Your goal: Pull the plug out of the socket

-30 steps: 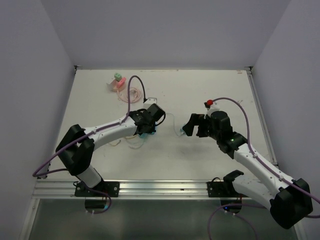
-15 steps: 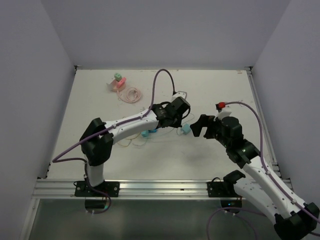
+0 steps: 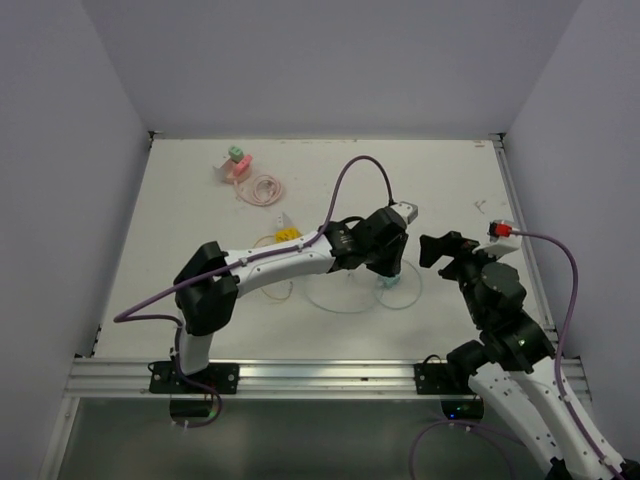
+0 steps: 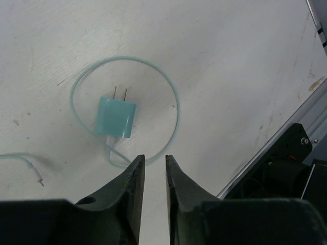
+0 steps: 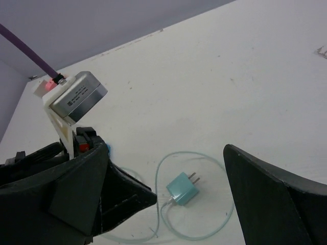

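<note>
A teal plug (image 4: pixel 116 117) lies flat on the white table with its two prongs bare, plugged into nothing. Its thin teal cable (image 4: pixel 176 109) loops around it. It also shows in the top view (image 3: pixel 388 284) and the right wrist view (image 5: pixel 182 189). No socket shows on the plug. My left gripper (image 4: pixel 153 157) hovers just above and beside the plug (image 3: pixel 388 262), its jaws a narrow gap apart and empty. My right gripper (image 5: pixel 189 172) is wide open and empty, raised to the right of the plug (image 3: pixel 445 250). A small blue bit (image 5: pixel 106 149) shows beside the left gripper; I cannot tell what it is.
A pink and green adapter (image 3: pixel 235 163) and a coiled pink cable (image 3: pixel 265 187) lie at the back left. A yellow piece (image 3: pixel 285 235) sits by the left forearm. The metal rail (image 3: pixel 320 375) runs along the near table edge. Walls close in the left, back and right.
My left arm swung right across the table and now stands over the teal plug. The plug and its cable shifted right. My right gripper pulled back to the right and rose.
</note>
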